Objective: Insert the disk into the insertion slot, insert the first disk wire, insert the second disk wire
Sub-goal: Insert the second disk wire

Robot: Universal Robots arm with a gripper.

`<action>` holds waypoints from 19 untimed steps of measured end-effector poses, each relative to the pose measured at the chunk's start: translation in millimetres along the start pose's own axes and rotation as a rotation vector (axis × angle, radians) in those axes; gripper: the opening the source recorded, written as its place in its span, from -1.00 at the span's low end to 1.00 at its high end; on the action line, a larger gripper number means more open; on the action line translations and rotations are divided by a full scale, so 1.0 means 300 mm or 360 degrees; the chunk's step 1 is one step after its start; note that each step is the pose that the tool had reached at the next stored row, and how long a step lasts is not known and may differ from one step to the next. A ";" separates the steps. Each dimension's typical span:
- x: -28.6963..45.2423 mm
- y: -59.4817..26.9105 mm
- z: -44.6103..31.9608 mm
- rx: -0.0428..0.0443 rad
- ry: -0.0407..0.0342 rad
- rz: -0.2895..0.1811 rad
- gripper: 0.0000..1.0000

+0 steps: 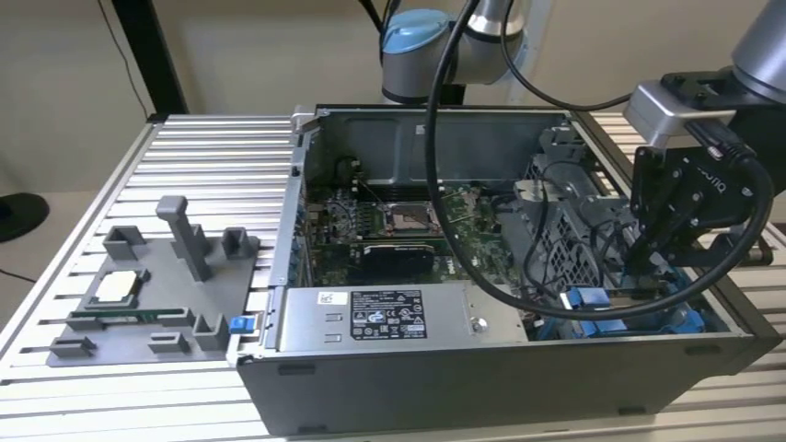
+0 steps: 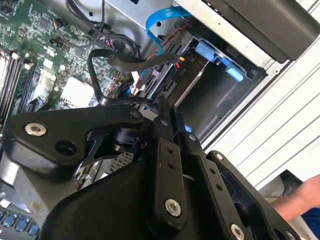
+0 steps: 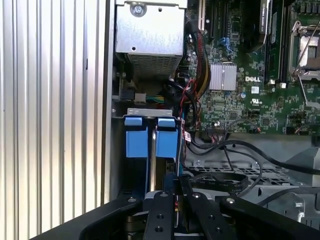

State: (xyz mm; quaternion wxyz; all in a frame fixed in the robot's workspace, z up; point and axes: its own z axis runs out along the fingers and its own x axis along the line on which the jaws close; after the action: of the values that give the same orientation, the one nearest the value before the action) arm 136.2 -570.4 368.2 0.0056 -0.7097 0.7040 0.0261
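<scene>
The disk sits on edge inside the insertion slot (image 3: 120, 165), at the case's corner on the exterior view's right. Its blue carrier tabs (image 3: 150, 137) (image 1: 587, 299) face outward, with a thin silver edge between them. My gripper (image 1: 639, 272) (image 2: 167, 112) (image 3: 175, 187) hangs low in the case, right over that bay. The fingers (image 2: 162, 150) are pressed together. A black disk wire (image 2: 97, 65) loops round and ends between the fingertips. A blue flat cable (image 2: 160, 20) arcs above the bay.
The grey power-supply box (image 1: 368, 318) lies along the case's front wall. The motherboard (image 1: 393, 230) with its open socket lies behind it. A grey fixture (image 1: 160, 285) holding parts stands on the ribbed table at the exterior view's left. A person's hand (image 2: 300, 200) is beside the case.
</scene>
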 end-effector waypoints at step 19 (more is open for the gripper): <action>0.002 0.012 0.048 0.0094 0.0001 -0.0003 -1.00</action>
State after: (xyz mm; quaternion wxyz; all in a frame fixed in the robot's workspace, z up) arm 132.2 -570.4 353.8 0.0264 -0.7098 0.7038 0.0052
